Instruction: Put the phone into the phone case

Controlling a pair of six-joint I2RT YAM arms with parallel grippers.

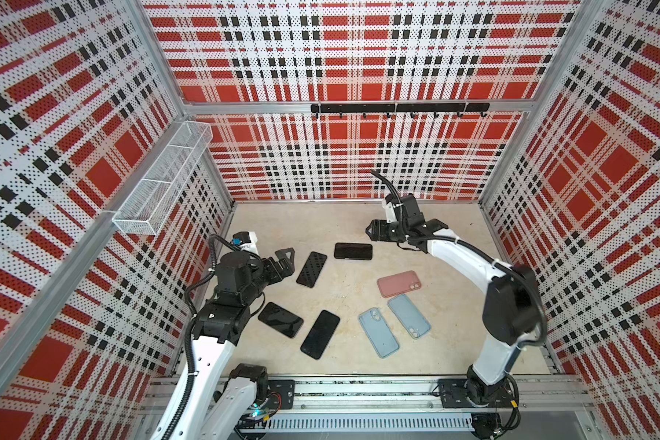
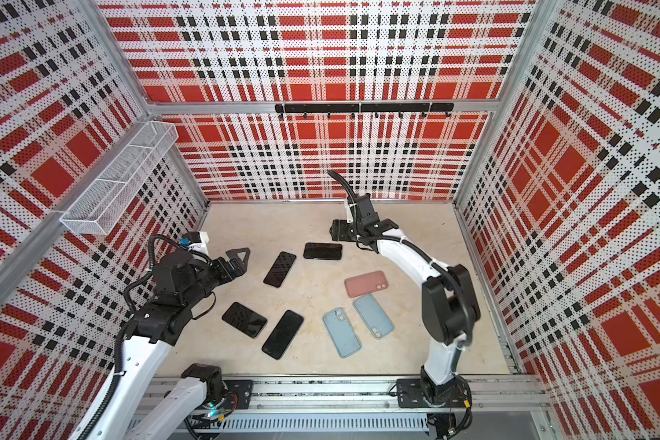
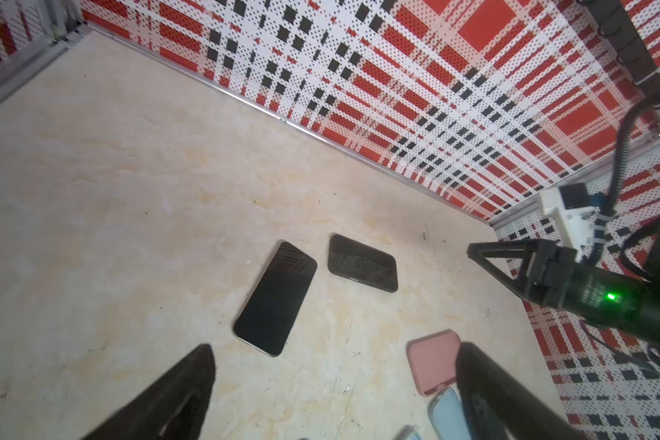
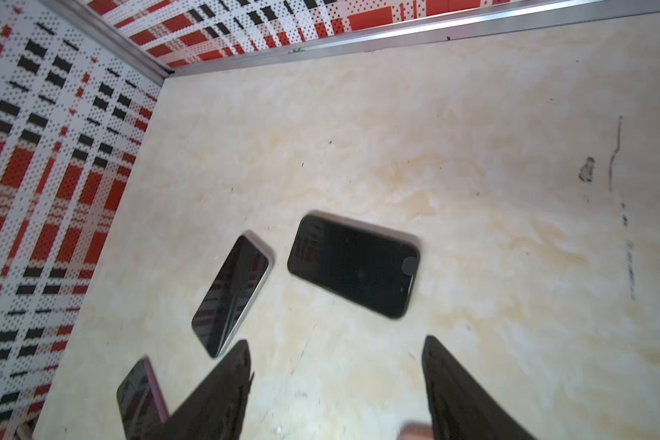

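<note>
Several black phones lie screen-up on the beige floor: one (image 1: 353, 251) far back, one (image 1: 312, 269) beside it, two (image 1: 280, 319) (image 1: 320, 334) nearer the front. A pink phone case (image 1: 399, 283) and two light blue cases (image 1: 409, 316) (image 1: 378, 332) lie to the right. My left gripper (image 1: 286, 263) (image 3: 334, 354) hovers open and empty left of the phones. My right gripper (image 1: 372, 231) (image 4: 336, 343) hangs open and empty above and just right of the far phone (image 4: 353, 264). No phone touches either gripper.
Plaid perforated walls close in the floor on three sides. A white wire basket (image 1: 161, 183) hangs on the left wall and a black hook rail (image 1: 399, 108) on the back wall. A metal rail (image 1: 359, 388) carrying both arm bases runs along the front.
</note>
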